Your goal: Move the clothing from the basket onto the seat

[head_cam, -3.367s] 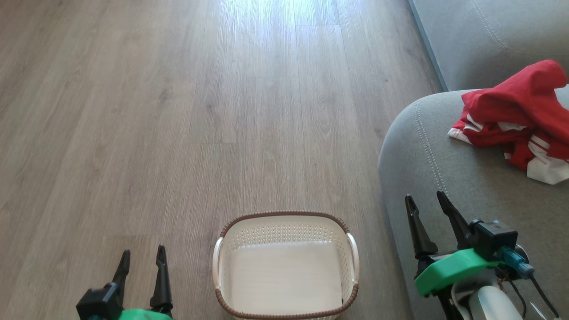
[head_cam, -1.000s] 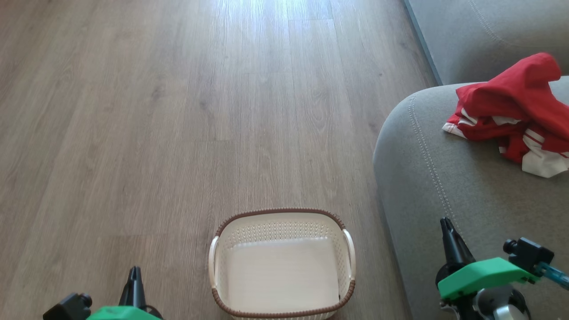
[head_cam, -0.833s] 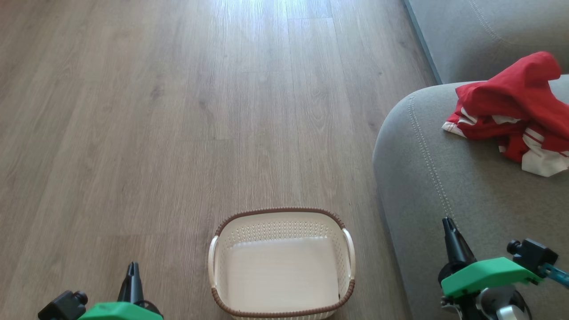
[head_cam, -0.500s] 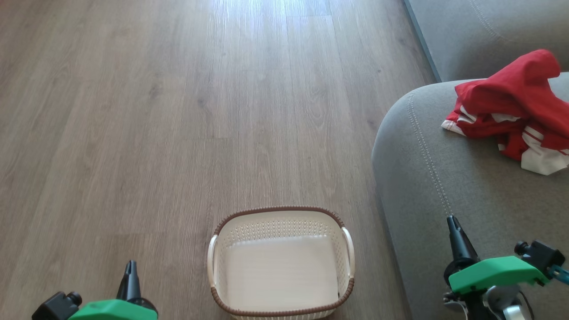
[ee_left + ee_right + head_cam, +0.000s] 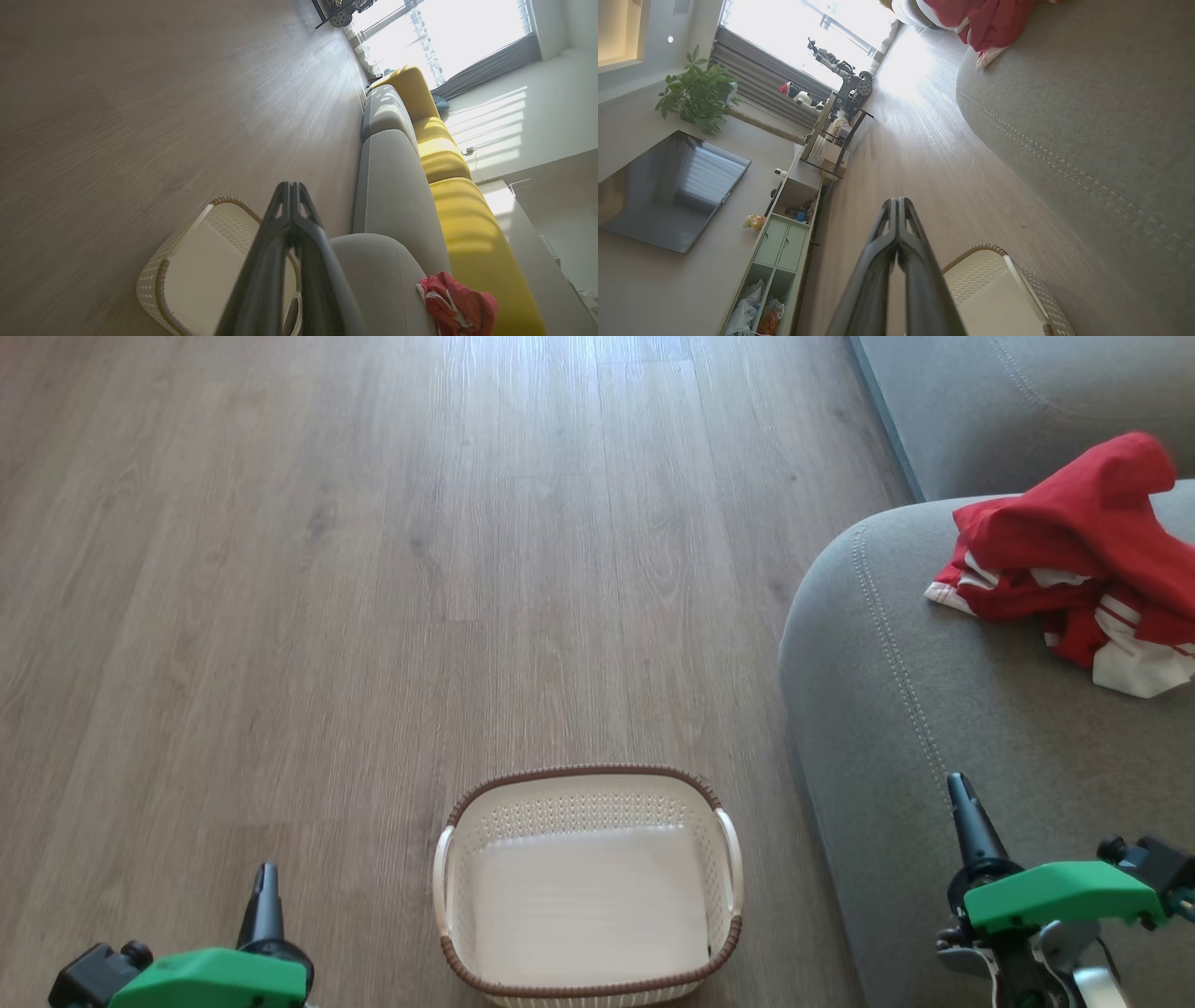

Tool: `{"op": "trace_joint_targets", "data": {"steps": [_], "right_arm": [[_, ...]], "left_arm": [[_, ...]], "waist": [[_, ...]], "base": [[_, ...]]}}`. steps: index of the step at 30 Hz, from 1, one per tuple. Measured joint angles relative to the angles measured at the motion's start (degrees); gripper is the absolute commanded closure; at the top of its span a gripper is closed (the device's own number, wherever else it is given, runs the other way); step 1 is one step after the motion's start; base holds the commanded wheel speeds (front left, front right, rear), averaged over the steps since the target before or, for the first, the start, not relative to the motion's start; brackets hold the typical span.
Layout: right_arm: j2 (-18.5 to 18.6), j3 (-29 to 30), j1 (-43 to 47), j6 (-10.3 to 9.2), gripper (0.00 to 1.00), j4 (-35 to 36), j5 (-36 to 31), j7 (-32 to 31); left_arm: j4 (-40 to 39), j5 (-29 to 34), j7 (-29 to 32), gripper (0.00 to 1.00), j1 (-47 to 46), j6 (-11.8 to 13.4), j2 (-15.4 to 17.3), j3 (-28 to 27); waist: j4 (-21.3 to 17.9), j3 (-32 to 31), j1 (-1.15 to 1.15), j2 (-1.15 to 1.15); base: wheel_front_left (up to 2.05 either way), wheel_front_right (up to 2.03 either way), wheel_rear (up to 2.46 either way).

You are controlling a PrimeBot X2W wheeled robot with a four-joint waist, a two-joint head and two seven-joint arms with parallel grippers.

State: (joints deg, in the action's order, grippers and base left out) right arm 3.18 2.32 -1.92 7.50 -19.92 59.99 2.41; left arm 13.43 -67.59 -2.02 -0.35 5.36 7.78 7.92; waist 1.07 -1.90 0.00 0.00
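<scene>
The red and white clothing lies bunched on the grey seat at the right; it also shows in the left wrist view as clothing and in the right wrist view as clothing. The cream basket stands on the floor at the bottom centre with nothing inside it. My left gripper is shut, low at the left of the basket. Over the seat's front edge my right gripper is shut and holds nothing. Both pairs of fingertips touch in the wrist views: left gripper, right gripper.
Wood floor spreads ahead and to the left. Beyond the grey seat the sofa continues with yellow cushions. A TV, a low cabinet and a plant line the far wall.
Both grippers went from open to shut and drew back toward the bottom corners. The camera has shifted slightly; the clothing and basket have stayed put.
</scene>
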Motion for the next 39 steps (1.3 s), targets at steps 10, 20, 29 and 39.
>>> {"op": "trace_joint_targets", "data": {"steps": [10, 20, 29, 39], "right_arm": [[0.01, 0.86, -0.05, 0.0, 1.0, 0.44, 6.47, -1.52], [0.01, 1.44, -0.83, 0.0, 1.0, 0.94, 13.07, -2.94], [0.04, 1.94, -1.33, 0.0, 1.0, 1.38, 19.11, -4.02], [0.12, 2.67, -1.42, 0.0, 1.0, 1.9, 25.81, -5.56]], "left_arm": [[-0.44, -4.8, 1.45, 1.0, -0.07, -1.43, -0.9, -2.19], [-1.21, -9.73, 3.08, 1.0, -1.24, -2.9, -2.03, -4.78], [-1.45, -14.07, 4.46, 1.0, -1.29, -4.41, -2.92, -7.02], [-1.8, -18.83, 6.03, 1.0, -2.3, -5.69, -3.79, -9.24]], "waist": [[-0.22, 0.34, 0.0, 0.0], [-0.44, 0.69, 0.0, 0.0], [-0.64, 1.0, 0.0, 0.0], [-0.86, 1.35, 0.0, 0.0]], "base": [[0.0, 0.0, 0.0], [0.0, 0.0, 0.0], [0.0, 0.0, 0.0], [0.0, 0.0, 0.0]]}}
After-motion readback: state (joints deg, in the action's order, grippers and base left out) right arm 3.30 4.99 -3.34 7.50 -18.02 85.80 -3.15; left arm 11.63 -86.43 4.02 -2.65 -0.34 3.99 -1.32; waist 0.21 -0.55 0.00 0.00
